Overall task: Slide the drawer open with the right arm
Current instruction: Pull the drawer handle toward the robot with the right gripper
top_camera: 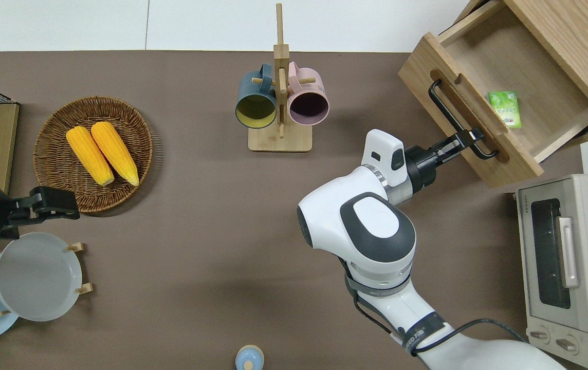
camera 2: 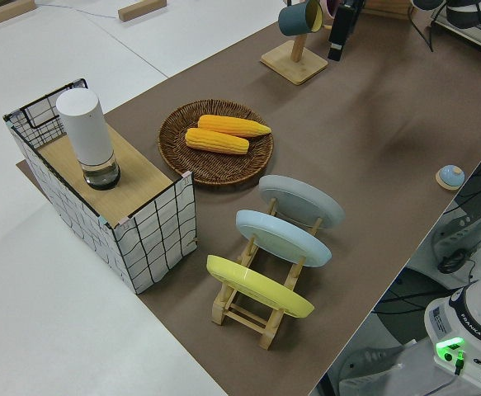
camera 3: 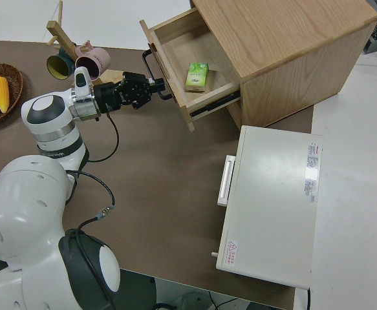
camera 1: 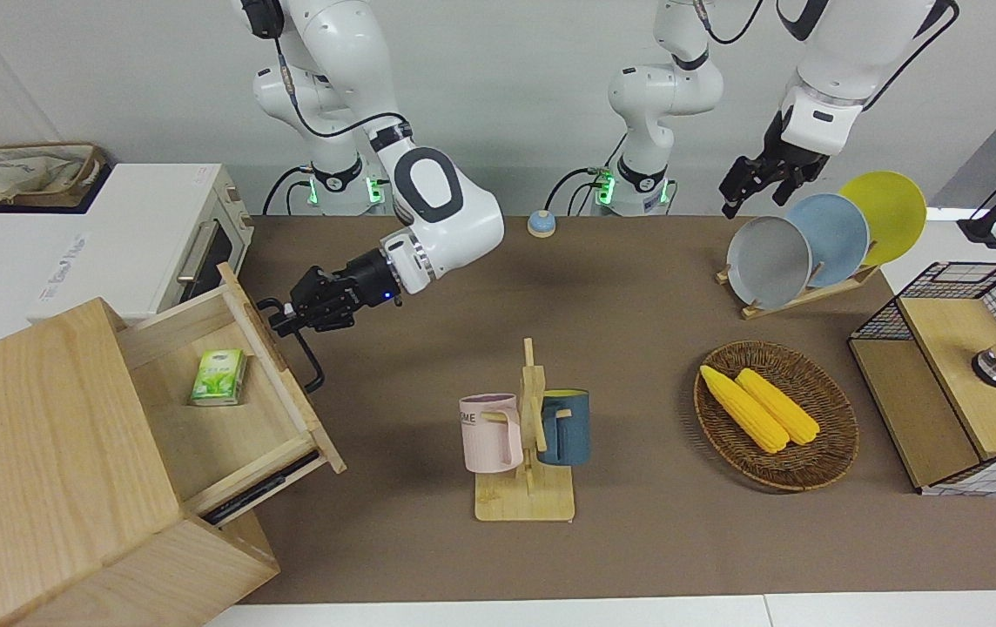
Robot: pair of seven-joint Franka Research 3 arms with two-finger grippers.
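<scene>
The light-wood drawer [camera 1: 221, 435] stands pulled far out of the pale wooden cabinet [camera 1: 45, 453] at the right arm's end of the table. My right gripper [camera 1: 282, 320] is shut on the end of the black bar handle [camera 1: 308, 366] that lies nearer to the robots. A small green packet [camera 1: 218, 377] lies inside the drawer. The overhead view shows the gripper [top_camera: 466, 140], the handle [top_camera: 452, 117] and the open drawer [top_camera: 546, 97]. The right side view shows the same grip [camera 3: 157, 87]. My left arm is parked.
A white toaster oven [camera 1: 202, 252] stands beside the cabinet, nearer to the robots. A mug rack [camera 1: 526, 435] with two mugs stands mid-table. A wicker basket [camera 1: 837, 435] with corn, a plate rack [camera 1: 811, 244] and a wire-mesh cabinet [camera 1: 959, 383] stand toward the left arm's end.
</scene>
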